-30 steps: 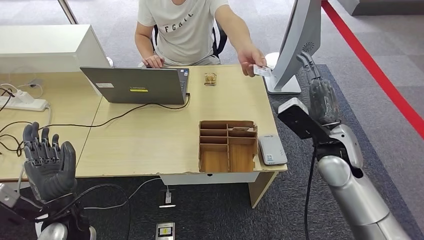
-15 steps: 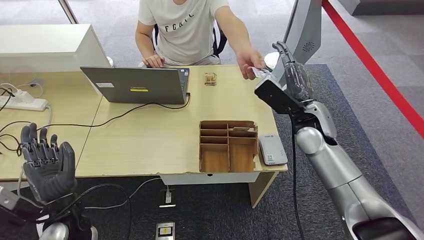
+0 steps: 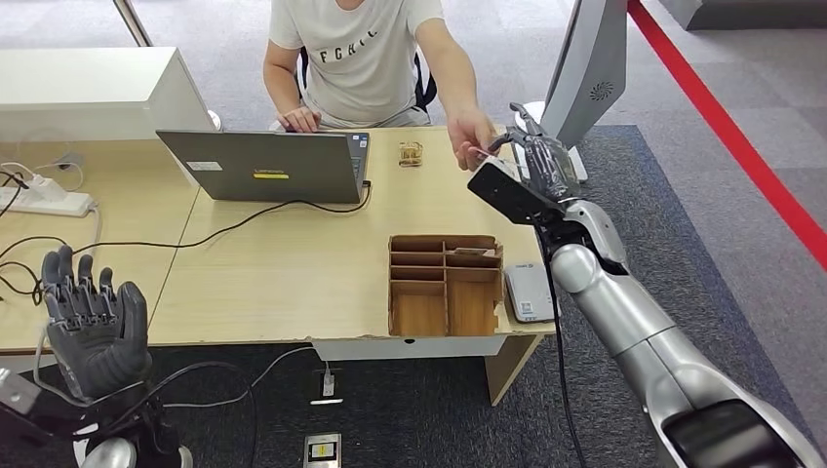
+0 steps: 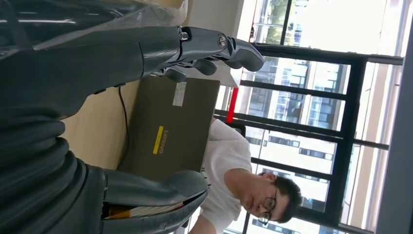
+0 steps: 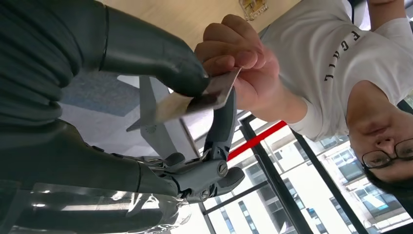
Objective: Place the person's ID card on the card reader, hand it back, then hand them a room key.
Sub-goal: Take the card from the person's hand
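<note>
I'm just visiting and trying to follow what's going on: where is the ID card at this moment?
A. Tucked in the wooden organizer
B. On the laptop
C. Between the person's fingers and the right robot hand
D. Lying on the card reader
C: the ID card is pinched by the right robot hand while the person's hand holds its other end.

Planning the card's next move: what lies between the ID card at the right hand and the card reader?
Nothing visible. The ID card sits between the right hand and the person's hand; bare table leads to the card reader beside the wooden organizer.
</note>
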You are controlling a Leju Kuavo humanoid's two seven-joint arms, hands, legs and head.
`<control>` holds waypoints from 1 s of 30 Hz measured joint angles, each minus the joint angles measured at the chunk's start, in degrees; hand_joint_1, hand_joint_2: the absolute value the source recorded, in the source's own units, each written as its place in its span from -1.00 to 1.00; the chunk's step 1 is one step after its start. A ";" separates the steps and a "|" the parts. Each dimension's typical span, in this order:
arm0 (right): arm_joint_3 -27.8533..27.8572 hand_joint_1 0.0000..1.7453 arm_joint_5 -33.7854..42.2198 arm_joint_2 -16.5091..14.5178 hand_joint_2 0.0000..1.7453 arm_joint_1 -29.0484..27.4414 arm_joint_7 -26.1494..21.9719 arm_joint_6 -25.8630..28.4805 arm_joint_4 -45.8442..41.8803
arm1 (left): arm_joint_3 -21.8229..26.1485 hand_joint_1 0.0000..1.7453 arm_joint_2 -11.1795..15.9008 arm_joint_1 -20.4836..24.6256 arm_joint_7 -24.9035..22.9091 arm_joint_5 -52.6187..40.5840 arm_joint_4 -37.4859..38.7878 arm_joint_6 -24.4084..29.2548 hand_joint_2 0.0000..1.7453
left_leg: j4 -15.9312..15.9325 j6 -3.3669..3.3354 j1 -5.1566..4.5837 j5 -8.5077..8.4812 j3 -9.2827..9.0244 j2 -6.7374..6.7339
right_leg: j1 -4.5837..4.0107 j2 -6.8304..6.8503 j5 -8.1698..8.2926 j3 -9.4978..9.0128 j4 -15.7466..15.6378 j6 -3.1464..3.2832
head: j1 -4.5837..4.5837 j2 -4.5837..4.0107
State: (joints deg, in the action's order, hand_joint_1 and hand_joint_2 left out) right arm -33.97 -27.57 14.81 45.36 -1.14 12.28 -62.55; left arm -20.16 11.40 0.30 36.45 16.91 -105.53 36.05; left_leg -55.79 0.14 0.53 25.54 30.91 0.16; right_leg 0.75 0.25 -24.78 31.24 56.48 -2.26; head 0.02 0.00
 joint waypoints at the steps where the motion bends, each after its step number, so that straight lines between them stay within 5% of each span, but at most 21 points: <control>1: -0.19 1.00 0.05 -0.12 1.00 0.11 -0.02 0.02 0.42 | 0.01 -1.00 -0.05 -0.08 0.07 -0.04 0.00 0.02 1.00 | 0.00 0.00 0.00 0.00 0.00 0.00 | 0.00 0.00 0.00 0.00 0.00 0.00 | -0.01 0.00; 30: -4.00 1.00 2.69 -1.81 1.00 2.36 -0.41 0.92 6.15 | 1.49 -1.00 -0.69 -2.64 0.95 -1.07 -0.17 1.34 1.00 | -0.01 0.00 0.00 0.00 -0.01 0.00 | 0.00 0.00 0.01 0.00 0.00 0.00 | -0.01 0.00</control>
State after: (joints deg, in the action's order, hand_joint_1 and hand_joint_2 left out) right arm -37.98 -24.88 13.00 47.71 -1.55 13.20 -56.41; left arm -18.67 10.71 -2.34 37.40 15.85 -105.70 37.39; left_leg -55.80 0.14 0.53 25.54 30.90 0.16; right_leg 0.76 0.25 -24.77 31.24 56.48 -2.27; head 0.01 0.00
